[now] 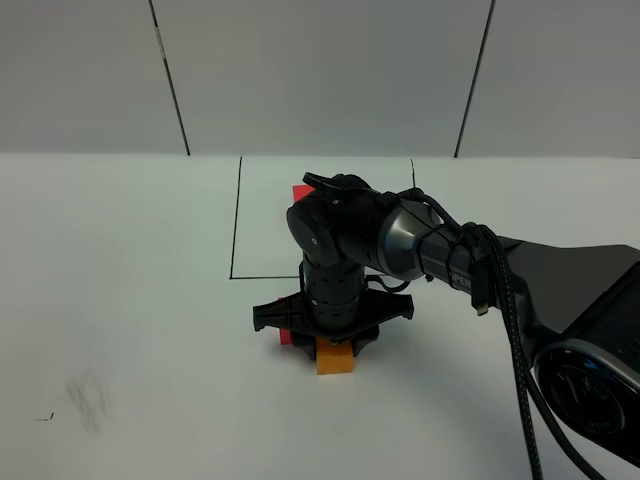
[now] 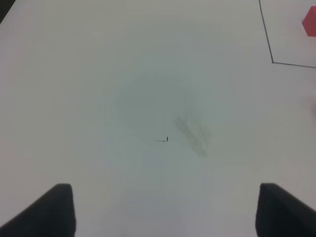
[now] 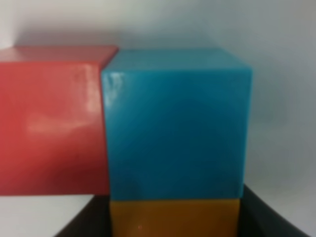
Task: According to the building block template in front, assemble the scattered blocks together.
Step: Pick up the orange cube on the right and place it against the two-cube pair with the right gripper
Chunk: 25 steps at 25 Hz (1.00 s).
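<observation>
Item: orange block (image 3: 174,217), held narrow in your right claw (image 1: 334,352) mid-bench, stood touching the blue block (image 3: 177,123), red block (image 3: 52,121) beside; cubes lay directly beyond the claw. Left claw (image 2: 163,210) stood wide, empty, well apart.

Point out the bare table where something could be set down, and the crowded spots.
Free: the wide table stretch on the left, from the black outline out past the grey smudge. Also the front strip below the orange cube. Crowded: around the right end effector, with the red cube beside it.
</observation>
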### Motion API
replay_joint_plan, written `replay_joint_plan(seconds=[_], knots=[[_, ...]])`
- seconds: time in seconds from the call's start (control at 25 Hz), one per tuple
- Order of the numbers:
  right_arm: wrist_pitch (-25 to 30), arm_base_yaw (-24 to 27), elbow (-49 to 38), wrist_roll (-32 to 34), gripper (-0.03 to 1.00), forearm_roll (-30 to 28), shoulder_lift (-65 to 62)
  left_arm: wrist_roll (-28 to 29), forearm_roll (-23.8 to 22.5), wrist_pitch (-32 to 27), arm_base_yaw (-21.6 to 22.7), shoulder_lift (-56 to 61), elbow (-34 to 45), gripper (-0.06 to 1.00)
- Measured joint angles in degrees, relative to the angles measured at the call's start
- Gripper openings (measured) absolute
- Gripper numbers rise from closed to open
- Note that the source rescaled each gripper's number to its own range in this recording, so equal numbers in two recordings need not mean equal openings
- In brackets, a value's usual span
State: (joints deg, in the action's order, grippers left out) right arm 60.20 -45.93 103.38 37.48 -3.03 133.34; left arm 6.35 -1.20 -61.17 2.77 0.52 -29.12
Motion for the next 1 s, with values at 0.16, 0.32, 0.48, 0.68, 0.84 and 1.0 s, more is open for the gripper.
replay_joint_plan(seconds=[0.16,0.32,0.48,0.68,0.84,1.0], knots=[[0.00,0.00,0.00,-0.26,0.10,0.00,0.00,0.00,0.00,0.00,0.00,0.00,0.00,0.94],[0.33,0.05,0.35,-1.32,0.10,0.23,0.13,0.00,0.00,0.00,0.00,0.00,0.00,0.94],[1.18,0.22,1.27,-2.82,0.10,0.61,0.44,0.00,0.00,0.00,0.00,0.00,0.00,0.94],[1.56,0.22,1.61,-3.00,0.10,0.61,0.56,0.00,0.00,0.00,0.00,0.00,0.00,0.94],[1.86,0.22,1.61,-3.00,0.10,0.61,0.56,0.00,0.00,0.00,0.00,0.00,0.00,0.94],[2.08,0.22,1.61,-3.00,0.10,0.38,0.56,0.00,0.00,0.00,0.00,0.00,0.00,0.94]])
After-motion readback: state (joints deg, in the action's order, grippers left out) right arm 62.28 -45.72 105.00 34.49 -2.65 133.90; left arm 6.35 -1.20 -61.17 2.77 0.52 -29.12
